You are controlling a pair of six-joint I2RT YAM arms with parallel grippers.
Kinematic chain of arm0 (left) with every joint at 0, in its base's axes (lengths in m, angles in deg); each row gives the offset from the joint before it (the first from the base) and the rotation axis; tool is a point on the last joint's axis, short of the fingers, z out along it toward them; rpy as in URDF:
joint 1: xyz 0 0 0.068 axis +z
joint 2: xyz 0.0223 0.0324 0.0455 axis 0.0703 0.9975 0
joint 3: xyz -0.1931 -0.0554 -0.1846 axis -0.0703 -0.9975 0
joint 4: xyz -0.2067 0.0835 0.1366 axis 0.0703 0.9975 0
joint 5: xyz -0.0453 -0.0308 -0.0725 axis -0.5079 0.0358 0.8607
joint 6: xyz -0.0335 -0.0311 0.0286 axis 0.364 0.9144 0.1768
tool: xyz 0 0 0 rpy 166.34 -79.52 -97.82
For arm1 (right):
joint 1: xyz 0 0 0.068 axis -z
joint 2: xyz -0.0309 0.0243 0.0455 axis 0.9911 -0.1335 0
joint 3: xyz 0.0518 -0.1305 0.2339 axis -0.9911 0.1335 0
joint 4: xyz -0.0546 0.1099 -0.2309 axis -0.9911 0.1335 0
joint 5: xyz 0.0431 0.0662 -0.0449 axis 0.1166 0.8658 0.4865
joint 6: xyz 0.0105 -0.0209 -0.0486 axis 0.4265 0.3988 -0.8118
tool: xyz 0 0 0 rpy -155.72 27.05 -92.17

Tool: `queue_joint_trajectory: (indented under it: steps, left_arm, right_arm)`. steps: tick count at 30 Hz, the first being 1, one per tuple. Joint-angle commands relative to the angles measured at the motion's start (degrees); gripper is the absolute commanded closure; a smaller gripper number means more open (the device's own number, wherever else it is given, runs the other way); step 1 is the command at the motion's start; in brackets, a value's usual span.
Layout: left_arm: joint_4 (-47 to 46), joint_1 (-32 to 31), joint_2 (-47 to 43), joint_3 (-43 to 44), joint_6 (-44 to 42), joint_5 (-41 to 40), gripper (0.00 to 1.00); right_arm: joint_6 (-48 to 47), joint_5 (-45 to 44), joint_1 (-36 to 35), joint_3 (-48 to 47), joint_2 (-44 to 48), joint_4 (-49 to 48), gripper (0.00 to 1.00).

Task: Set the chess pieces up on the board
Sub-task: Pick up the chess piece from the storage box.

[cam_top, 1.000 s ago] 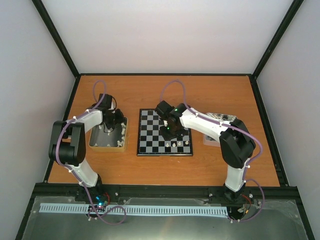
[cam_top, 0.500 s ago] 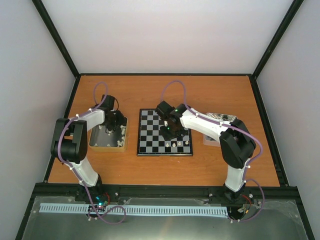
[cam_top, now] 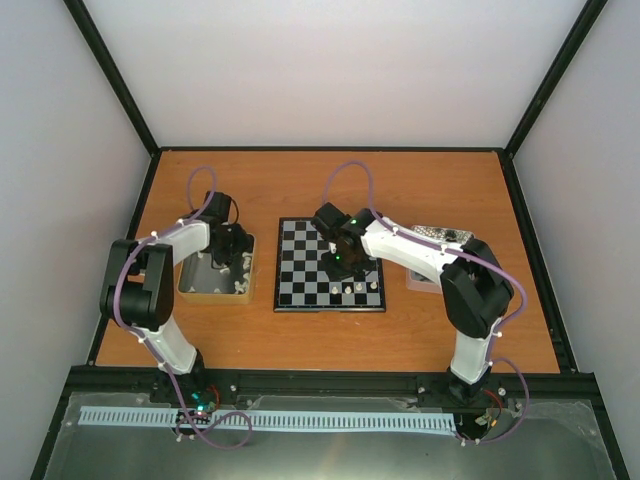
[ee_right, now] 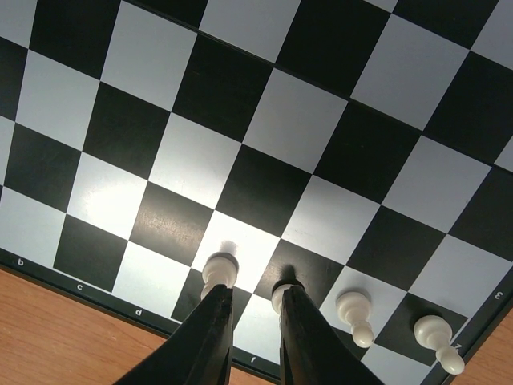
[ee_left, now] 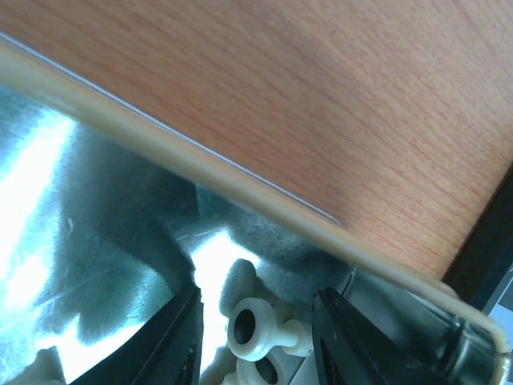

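Note:
The board [cam_top: 300,250] lies mid-table, with cream pawns [cam_top: 354,289] standing along its near right rows. My right gripper [cam_top: 340,264] hovers low over that row. In the right wrist view it [ee_right: 252,301] is open by a narrow gap with nothing between the fingertips. A cream pawn [ee_right: 218,266] shows behind one tip and another pawn [ee_right: 282,290] behind the other. My left gripper [cam_top: 230,250] reaches into a metal tin [cam_top: 190,290]. There its jaws [ee_left: 256,341] are open on either side of a cream piece [ee_left: 255,327] lying on its side, without touching it.
More cream pieces [cam_top: 241,285] lie loose in the left tin. A second tin [cam_top: 420,282] sits right of the board, partly under the right arm. Two more pawns [ee_right: 357,314] stand right of the right gripper.
The left gripper has shifted slightly toward the tin's right side. The right arm has barely moved.

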Motion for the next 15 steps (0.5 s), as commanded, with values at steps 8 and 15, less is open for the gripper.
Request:
queue_joint_trajectory:
  steps: [8,15]
  left_arm:
    - [2.2,-0.3,1.4,-0.8,4.1,4.0,0.70]
    - [1.6,-0.3,2.6,0.2,5.0,-0.8,0.86]
  right_arm:
    - [1.2,-0.9,-0.3,1.3,2.3,-1.6,0.80]
    - [1.3,-1.2,-0.3,1.3,2.7,-1.6,0.81]
